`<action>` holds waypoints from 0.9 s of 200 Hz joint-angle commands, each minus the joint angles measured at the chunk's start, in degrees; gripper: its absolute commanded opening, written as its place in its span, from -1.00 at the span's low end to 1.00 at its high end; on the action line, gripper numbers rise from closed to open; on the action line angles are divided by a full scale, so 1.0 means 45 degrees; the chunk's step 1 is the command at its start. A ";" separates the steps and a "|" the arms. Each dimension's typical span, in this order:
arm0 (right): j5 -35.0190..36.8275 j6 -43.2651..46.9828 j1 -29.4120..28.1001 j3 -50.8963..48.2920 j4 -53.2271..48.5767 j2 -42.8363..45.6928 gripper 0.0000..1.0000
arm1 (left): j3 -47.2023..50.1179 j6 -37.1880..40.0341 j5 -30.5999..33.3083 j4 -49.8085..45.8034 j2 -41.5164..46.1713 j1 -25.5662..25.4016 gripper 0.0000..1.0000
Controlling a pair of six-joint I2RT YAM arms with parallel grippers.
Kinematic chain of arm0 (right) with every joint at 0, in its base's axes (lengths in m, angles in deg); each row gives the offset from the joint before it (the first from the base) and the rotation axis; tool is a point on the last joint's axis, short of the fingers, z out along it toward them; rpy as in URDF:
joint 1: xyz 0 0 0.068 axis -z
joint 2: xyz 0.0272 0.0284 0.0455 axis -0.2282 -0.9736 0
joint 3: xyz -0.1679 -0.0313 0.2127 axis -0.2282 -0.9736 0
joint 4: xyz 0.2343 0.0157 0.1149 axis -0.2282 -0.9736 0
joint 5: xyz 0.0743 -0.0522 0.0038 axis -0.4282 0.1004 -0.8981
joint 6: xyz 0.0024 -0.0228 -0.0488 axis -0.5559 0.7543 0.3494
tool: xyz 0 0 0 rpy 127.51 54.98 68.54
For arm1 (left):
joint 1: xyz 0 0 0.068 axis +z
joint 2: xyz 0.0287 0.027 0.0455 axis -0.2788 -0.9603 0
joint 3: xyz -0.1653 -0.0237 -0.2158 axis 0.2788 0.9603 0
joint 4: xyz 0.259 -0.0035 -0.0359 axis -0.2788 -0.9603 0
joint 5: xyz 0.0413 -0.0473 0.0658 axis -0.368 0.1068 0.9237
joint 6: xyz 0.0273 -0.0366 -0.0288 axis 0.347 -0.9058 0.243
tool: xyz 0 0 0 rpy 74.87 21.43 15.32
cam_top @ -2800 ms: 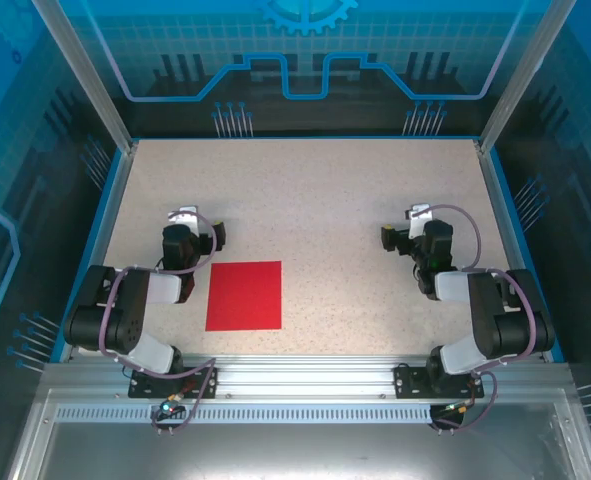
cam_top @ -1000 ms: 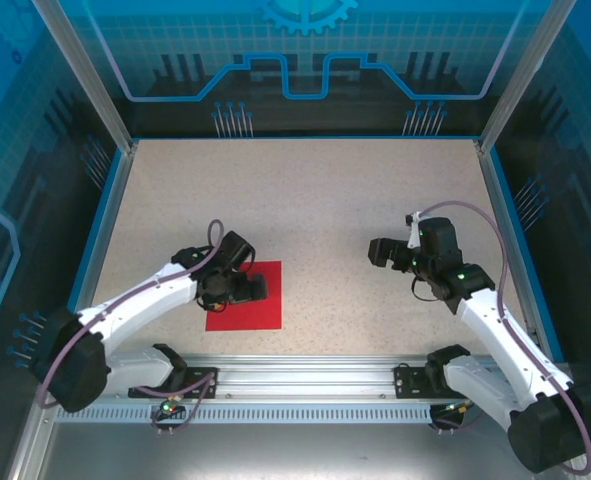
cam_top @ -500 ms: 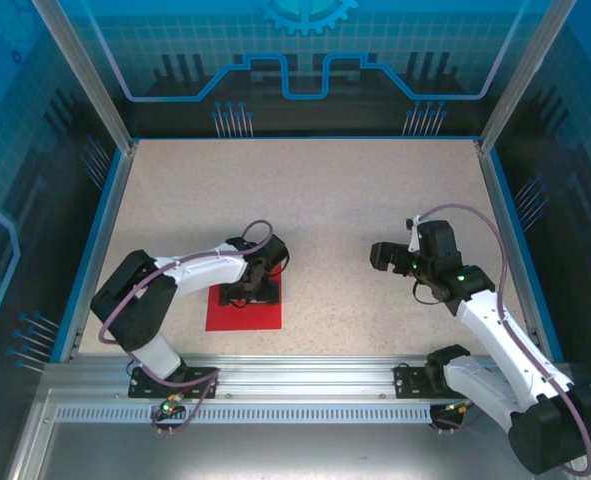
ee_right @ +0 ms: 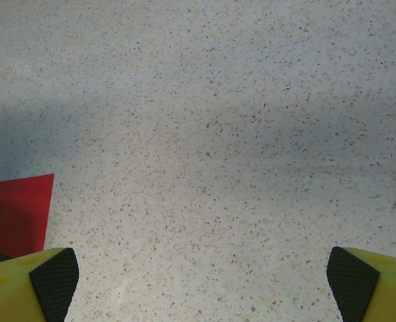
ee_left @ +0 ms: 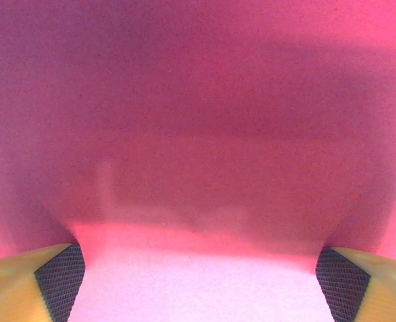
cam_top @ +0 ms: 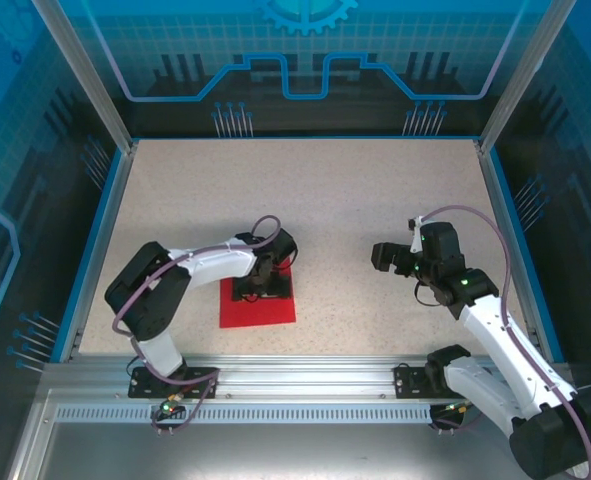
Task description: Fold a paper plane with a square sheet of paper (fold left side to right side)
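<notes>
The left gripper (cam_top: 262, 286) is spread wide and empty, its fingers (ee_left: 58, 275) low over the square sheet of paper (cam_top: 265, 312), too close to tell whether they touch it. The right gripper (cam_top: 383, 258) is equally wide apart, holding nothing, above the bare speckled table (ee_right: 238, 134). The red sheet lies flat toward the near edge, left of centre, well apart from the right gripper.

A lab: blue-panelled enclosure (cam_top: 305, 60) surrounds speckled table (cam_top: 315, 190).
</notes>
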State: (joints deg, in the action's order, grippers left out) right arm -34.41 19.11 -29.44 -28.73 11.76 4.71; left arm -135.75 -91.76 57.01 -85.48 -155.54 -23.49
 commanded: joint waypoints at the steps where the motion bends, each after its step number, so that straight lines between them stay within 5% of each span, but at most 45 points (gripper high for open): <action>1: 0.0051 0.0201 -0.0199 -0.0138 -0.0393 0.0138 0.99 | -0.0902 0.0432 -0.0576 0.0801 -0.1345 -0.0269 0.91; 108: -0.0479 -0.0136 -0.0236 0.0101 -0.1206 0.0160 0.99 | -0.6434 0.0908 -0.1091 -0.0246 -0.5078 -0.0582 0.90; 180: -0.0841 -0.0222 -0.0275 0.0080 -0.1202 -0.0634 0.99 | -0.7435 0.0905 -0.1558 -0.0490 -0.4274 -0.0640 0.92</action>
State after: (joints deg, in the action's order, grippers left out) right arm -36.66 18.41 -29.73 -28.73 7.28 4.10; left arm -167.51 -88.09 53.31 -88.21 -176.79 -25.68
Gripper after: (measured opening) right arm 0.995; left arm 0.955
